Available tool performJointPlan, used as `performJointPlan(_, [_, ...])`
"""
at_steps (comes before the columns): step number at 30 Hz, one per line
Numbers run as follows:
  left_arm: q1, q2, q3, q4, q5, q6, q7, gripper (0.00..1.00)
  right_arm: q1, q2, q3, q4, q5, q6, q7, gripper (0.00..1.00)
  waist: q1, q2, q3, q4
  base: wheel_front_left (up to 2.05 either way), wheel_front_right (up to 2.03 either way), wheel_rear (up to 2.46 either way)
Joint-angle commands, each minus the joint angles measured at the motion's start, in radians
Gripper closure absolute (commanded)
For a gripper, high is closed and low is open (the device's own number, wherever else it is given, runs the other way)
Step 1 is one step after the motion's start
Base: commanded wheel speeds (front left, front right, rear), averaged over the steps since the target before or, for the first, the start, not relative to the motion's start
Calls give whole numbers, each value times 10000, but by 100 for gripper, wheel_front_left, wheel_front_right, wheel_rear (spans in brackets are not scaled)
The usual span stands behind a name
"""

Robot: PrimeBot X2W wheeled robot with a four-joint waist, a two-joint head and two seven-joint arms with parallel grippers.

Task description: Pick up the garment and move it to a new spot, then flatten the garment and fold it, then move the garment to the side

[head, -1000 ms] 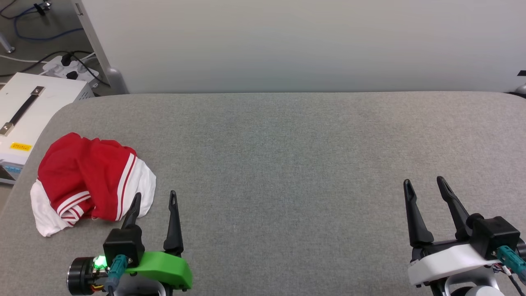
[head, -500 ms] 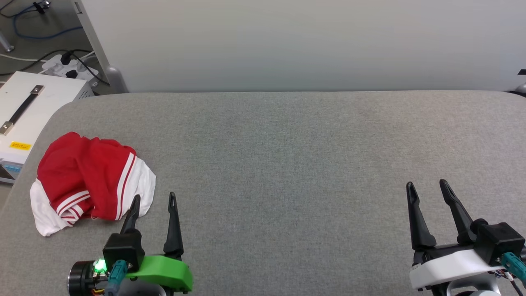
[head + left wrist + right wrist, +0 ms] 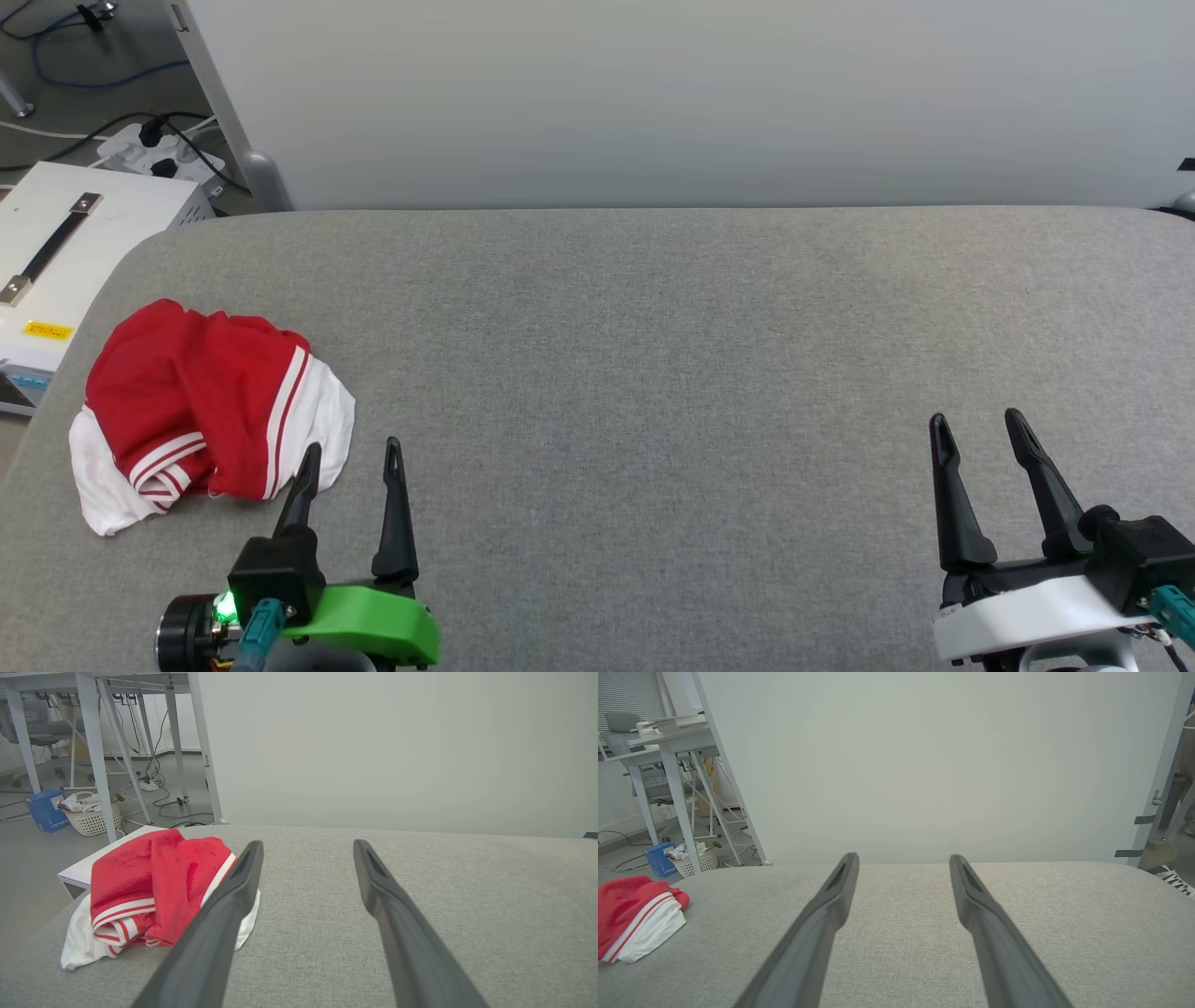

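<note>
Grey surface [image 3: 653, 373] bears the crumpled red jersey [image 3: 205, 401] at frame left; left tool [image 3: 352, 446], gaping empty like right tool [image 3: 976, 417], should pinch a thick fold.

Red garment [image 3: 201, 401] (white, striped trim); grey table [image 3: 653, 373].

surface: grey fabric table [image 3: 653, 373] | left of it: white case [image 3: 112, 233] | floor: white basket [image 3: 93, 819]

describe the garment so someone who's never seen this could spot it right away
Start at the wide grey table; look to its left end, beside the white box. There the garment lies crumpled: the lone red-and-white heap with striped trim.
</note>
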Motion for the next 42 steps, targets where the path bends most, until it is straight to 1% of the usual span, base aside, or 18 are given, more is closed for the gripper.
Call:
performJointPlan(1, [203,-36,9,35,-32,-91,-111,0,143,-36,15,-90,145,58,-107,0,0,0,4,0,0,0,0])
performJointPlan(10, [268,-39,-37,118,-43,-32,-295,0,259,-40,9,-156,285,63,-288,0,0,0,16,103,0,0,0])
performJointPlan(15, [225,-40,9,227,64,72,-400,0,340,-42,57,-207,305,65,-392,0,0,0,120,474,0,0,0])
performJointPlan(24, [63,-42,108,369,118,214,-471,0,336,-43,100,-115,48,67,-462,0,0,0,371,1704,0,0,0])
performJointPlan(42, [-81,-42,550,510,-252,506,-471,0,74,-43,417,109,-472,67,-462,0,0,0,748,4120,0,0,0])
